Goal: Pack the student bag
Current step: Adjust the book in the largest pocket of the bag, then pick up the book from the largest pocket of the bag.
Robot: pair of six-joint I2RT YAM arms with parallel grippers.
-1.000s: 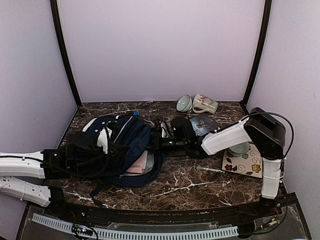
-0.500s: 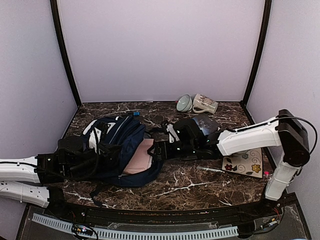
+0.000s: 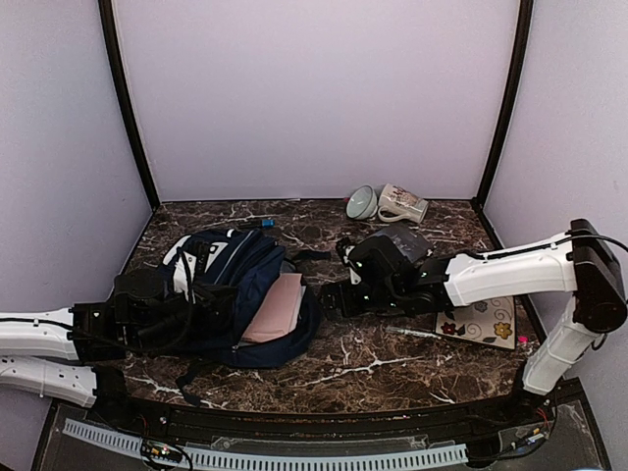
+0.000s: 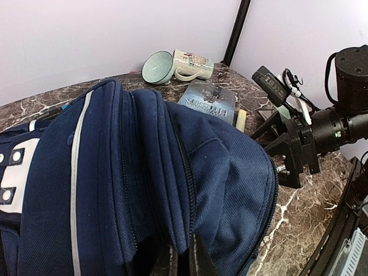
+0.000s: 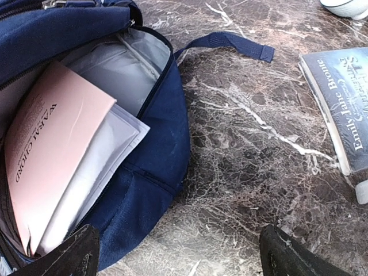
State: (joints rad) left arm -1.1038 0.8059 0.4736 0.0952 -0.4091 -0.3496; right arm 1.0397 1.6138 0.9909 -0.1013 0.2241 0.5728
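one pink book (image 5: 52, 155) inside student bag (image 5: 152, 172)

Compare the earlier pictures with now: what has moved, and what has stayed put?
The right gripper drew back rightward from the bag and is open, leaving the pink book inside. The left gripper stays clamped on the bag's edge. The mug and bowl are unmoved.

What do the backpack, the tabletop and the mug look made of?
The student bag: navy woven fabric, matte, weave visible. The table: dark marble or marble-look laminate, white-veined, slightly glossy; cannot tell which. The mug: likely glazed ceramic, shiny, printed.
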